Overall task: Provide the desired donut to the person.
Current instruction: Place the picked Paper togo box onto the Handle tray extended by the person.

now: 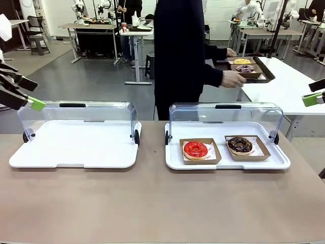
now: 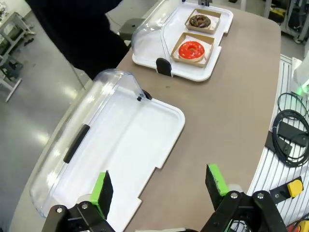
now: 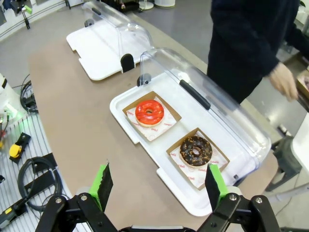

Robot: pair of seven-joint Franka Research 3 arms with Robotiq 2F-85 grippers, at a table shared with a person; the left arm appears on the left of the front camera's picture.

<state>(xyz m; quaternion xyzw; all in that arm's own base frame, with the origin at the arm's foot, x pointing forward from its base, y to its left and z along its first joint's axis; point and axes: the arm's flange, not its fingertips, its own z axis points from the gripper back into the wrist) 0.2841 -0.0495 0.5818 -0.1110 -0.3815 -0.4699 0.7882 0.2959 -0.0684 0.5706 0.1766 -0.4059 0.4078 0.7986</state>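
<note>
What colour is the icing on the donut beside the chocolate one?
Bright red icing on that donut, clearest in the right wrist view.

Left gripper (image 2: 159, 186) and right gripper (image 3: 157, 182), both raised, jaws spread wide.

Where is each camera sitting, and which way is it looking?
Front view: sits high on the robot's side, faces across the brown table at the person in black; left gripper at the edge.
Left wrist view: above the empty white tray, open left gripper below.
Right wrist view: above the red-glazed donut, open right gripper below.
Shared: the red-glazed donut and chocolate donut.
</note>
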